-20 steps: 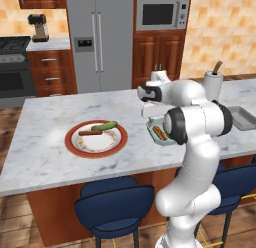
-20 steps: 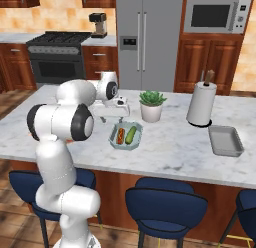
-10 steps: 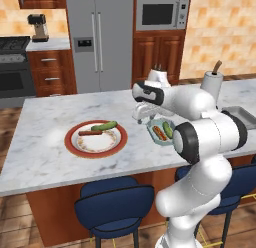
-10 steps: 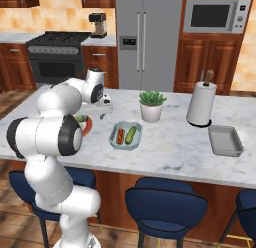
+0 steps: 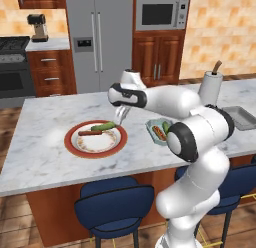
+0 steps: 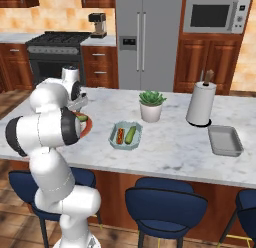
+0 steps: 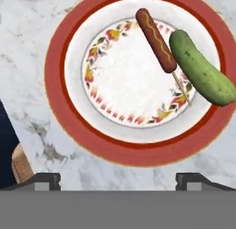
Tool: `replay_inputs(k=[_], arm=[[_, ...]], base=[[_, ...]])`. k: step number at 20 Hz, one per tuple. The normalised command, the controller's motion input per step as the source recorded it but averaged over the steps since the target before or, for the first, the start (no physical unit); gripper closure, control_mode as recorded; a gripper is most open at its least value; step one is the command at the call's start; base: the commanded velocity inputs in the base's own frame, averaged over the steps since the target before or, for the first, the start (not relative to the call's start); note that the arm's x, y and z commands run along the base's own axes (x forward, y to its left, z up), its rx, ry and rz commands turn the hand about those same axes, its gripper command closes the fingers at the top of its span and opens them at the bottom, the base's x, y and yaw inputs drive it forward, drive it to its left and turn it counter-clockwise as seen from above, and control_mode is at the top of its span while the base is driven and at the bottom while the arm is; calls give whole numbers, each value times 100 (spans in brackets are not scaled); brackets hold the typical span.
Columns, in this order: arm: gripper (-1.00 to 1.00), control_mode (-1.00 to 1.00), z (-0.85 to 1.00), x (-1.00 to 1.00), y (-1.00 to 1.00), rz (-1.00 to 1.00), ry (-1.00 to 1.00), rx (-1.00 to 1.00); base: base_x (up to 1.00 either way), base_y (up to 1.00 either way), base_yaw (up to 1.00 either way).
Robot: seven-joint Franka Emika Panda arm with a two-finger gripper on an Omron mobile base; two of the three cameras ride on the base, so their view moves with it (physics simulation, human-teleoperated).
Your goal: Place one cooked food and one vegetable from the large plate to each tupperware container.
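Your jaws stand spread wide and hold nothing; the gripper (image 5: 121, 118) hangs over the red-rimmed plate (image 7: 64, 126). On that plate you see a corn dog (image 7: 156, 33) lying against a cucumber (image 7: 201, 69). Your teal container (image 6: 113, 140) already carries a bun sausage (image 6: 121, 136) and a cucumber; the grey container (image 6: 224, 141) sits well apart.

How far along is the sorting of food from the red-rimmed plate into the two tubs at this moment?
About half done. The pale teal tub already holds a bun sausage and a cucumber. In hand: nothing; the gripper hovers with open jaws over the big red-rimmed plate. Left: the reddish corn dog and the dark green cucumber on that plate go to the grey tub, which looks empty.
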Motion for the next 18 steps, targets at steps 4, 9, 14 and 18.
replay_inputs(k=[4,9,14,18], arm=[[-100,-100,-1,56,98,41,0,-24],[-100,-100,-23,38,83,27,-2,-29],[-100,-100,-51,53,39,3,-1,1],[-100,-100,-45,7,0,-6,2,22]], base=[[0,0,0],[0,0,0],[0,0,0],[0,0,0]])
